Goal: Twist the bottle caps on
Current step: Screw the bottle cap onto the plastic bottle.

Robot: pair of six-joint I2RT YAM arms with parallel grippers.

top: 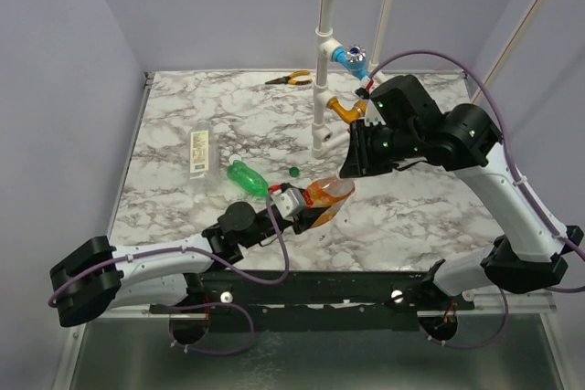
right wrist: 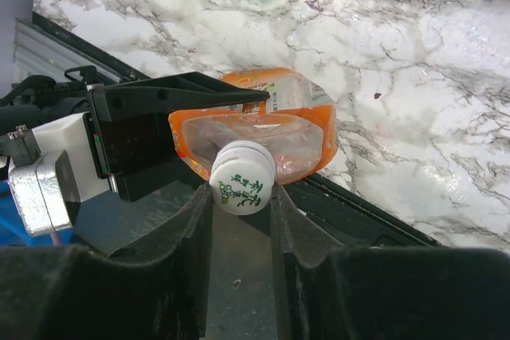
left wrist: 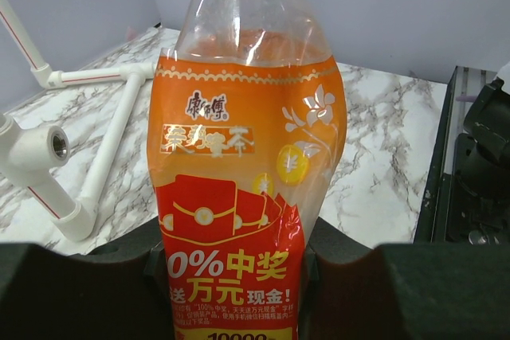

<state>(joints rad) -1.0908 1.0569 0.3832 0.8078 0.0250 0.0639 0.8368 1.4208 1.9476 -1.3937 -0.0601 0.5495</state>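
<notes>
My left gripper [left wrist: 235, 276] is shut on the lower body of the wide orange bottle [left wrist: 239, 157], holding it tilted above the table near the front [top: 324, 196]. At the bottle's mouth sits the white cap [right wrist: 243, 181] with green print. My right gripper [right wrist: 241, 197] is shut on this cap, one finger on each side. The slim green bottle [top: 247, 177] lies uncapped on the marble, and the dark green cap [top: 293, 172] rests just to its right. Further left lies the clear bottle [top: 198, 148] with a pale label.
A white pipe frame [top: 324, 70] with a blue tap handle [top: 351, 56] and an orange one [top: 345, 109] stands behind the right arm. Yellow-handled pliers [top: 288, 79] lie at the back. A black rail [top: 311, 285] runs along the near edge.
</notes>
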